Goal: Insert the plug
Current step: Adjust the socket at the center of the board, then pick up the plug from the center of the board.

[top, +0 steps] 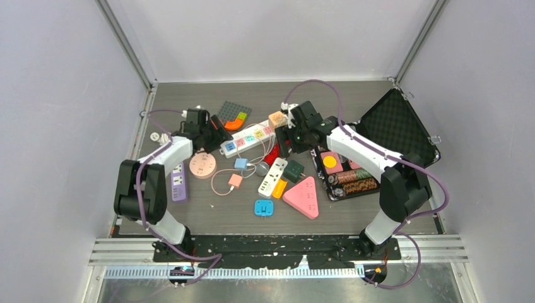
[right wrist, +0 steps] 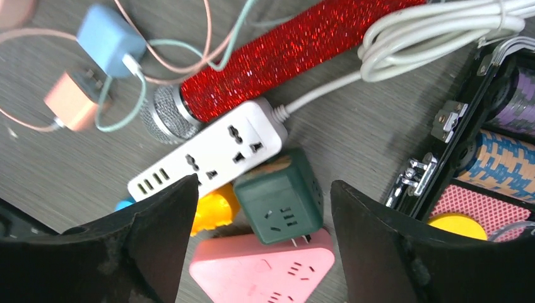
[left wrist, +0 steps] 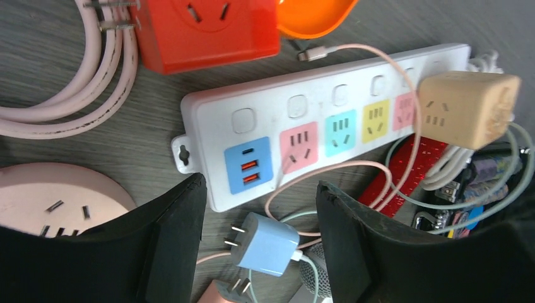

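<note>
A blue two-prong plug (left wrist: 264, 243) lies on its side on the table, prongs pointing left, just short of the white power strip (left wrist: 303, 126) with its coloured sockets. My left gripper (left wrist: 260, 189) hangs open above it, one finger on each side, touching nothing. From above, the left gripper (top: 211, 132) is at the strip's (top: 249, 137) left end and the blue plug (top: 240, 163) lies below it. My right gripper (right wrist: 264, 186) is open over a dark green socket cube (right wrist: 277, 197), whose prongs rest on a pink triangular socket (right wrist: 258, 271). A beige socket cube (left wrist: 468, 108) sits on the strip's right end.
A round pink socket (left wrist: 57, 202), a red-orange cube (left wrist: 208, 28) and coiled pink cable crowd the left side. A short white strip (right wrist: 208, 150), a red glitter microphone (right wrist: 296, 47) and a salmon plug (right wrist: 72, 98) lie mid-table. An open black case (top: 391, 132) stands at the right.
</note>
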`<state>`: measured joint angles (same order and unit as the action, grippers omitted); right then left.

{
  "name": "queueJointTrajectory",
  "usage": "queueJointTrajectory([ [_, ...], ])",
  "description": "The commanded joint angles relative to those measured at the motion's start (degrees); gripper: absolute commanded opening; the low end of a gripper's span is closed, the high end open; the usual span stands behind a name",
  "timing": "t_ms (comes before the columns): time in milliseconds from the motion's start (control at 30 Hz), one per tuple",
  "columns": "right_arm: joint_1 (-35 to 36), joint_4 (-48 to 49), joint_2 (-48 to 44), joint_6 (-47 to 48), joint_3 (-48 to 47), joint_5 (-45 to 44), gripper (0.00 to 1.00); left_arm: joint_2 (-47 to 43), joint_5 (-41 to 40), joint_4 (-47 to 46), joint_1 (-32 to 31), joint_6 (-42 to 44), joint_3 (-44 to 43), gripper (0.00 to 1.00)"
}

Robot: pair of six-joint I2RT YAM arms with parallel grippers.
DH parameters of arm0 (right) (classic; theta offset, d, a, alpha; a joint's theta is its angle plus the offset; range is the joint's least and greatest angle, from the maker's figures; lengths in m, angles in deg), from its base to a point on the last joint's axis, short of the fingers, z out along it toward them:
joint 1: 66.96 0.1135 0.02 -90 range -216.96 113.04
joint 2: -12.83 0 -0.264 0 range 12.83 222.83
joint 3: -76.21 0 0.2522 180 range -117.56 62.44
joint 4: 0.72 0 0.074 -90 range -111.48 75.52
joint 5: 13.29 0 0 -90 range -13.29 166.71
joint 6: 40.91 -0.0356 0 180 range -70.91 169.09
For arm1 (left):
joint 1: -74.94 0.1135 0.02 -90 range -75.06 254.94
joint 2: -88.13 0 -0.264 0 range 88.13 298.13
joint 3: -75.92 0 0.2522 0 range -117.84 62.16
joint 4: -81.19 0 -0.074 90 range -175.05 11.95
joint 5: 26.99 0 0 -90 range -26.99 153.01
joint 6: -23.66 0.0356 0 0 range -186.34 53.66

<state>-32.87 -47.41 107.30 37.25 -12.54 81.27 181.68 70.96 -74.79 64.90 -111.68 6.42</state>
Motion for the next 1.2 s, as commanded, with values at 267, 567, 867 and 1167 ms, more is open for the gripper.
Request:
queueJointTrajectory([
  [267, 0.29, -6.65, 3.47, 22.82, 0.61, 3.94, 0.8, -11.17, -4.78, 4.88, -0.24, 7.11, -4.72, 0.68],
  [567, 0.5, -5.02, 8.52, 25.43, 0.0, 8.74, 0.76, -13.53, -6.99, 6.35, -0.22, 9.38, -5.13, 0.72],
  [867, 1.19, -5.14, 8.97, 26.56, 1.03, 8.79, 0.81, -13.71, -7.42, 7.14, -0.21, 10.03, -5.98, 0.73],
  [1167, 1.73, -6.86, 10.19, 27.98, 0.26, 7.8, 0.64, -13.67, -7.42, 7.54, -0.21, 10.45, -6.52, 0.73],
])
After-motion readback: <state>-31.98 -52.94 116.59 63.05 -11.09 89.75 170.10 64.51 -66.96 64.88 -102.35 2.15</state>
